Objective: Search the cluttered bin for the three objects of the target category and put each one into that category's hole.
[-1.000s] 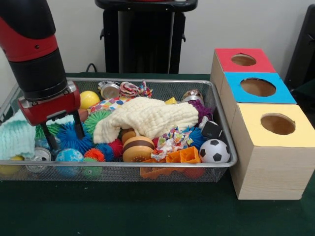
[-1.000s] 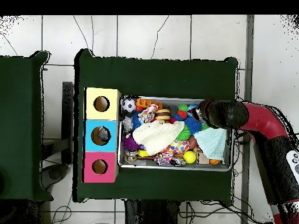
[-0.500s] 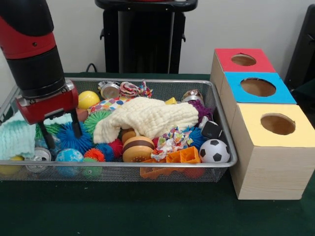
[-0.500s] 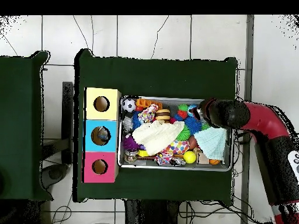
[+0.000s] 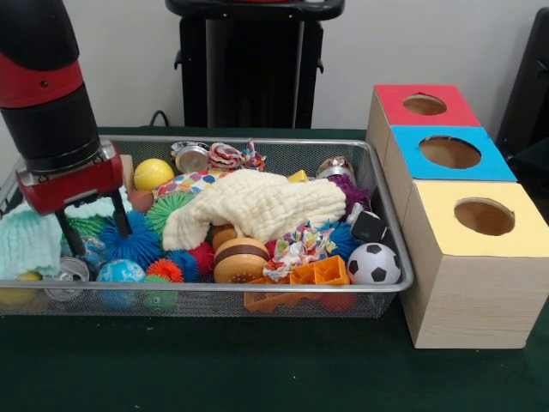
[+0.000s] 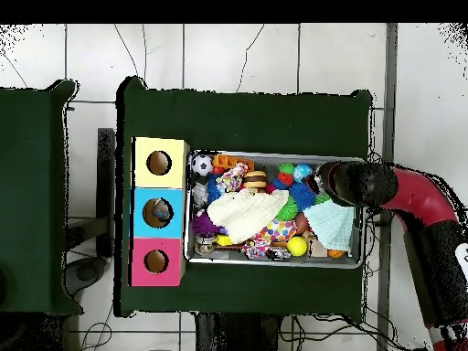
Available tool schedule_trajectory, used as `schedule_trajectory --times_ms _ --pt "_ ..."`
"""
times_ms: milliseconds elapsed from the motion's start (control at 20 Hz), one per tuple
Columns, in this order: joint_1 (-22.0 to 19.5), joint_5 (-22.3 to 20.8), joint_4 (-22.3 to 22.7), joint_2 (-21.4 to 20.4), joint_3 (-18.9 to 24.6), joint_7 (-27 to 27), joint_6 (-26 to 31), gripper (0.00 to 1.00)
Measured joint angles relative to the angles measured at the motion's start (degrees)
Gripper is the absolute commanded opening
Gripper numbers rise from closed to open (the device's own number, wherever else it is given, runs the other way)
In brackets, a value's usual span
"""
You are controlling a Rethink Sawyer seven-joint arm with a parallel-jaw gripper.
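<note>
I am watching the gripper (image 5: 90,232) drifting sideways over the last second, away from the cream cloth (image 5: 257,206) at the middle of the wire bin (image 5: 390,257) and toward the bin's end farthest from the three boxes; it is sitting at about the same height as it was. Its two black fingers are spread apart and carrying nothing, their tips hanging among the blue spiky ball (image 5: 129,243), the green spiky ball (image 5: 167,209) and the pale teal cloth (image 5: 30,243), just above a tin can (image 5: 69,270). In the overhead view the arm's black wrist (image 6: 352,180) is now covering that same corner of the bin, where a second ago it was lying further in toward the cloth. Nothing in the bin is looking disturbed: the soccer ball (image 5: 373,263), the yellow ball (image 5: 154,173), the orange block (image 5: 322,272) and the toy burger (image 5: 240,259) are all lying where they were. So I am judging this as searching or repositioning rather than a pick; no object is leaving the bin yet. The red box (image 5: 425,107), blue box (image 5: 450,154) and yellow box (image 5: 485,219) are standing in a row just beside the bin's opposite end, well apart from the gripper, so any carry is going to cross the whole bin. I cannot tell which category is the target.
</note>
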Motion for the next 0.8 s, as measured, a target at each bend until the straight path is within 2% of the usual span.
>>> schedule_trajectory --times_ms 350,800 --pt "1.16 1.84 -0.04 -0.01 -5.39 1.49 -2.86 1.0" --pt "3.03 5.73 -0.7 0.39 -9.14 4.03 -7.73 1.0"
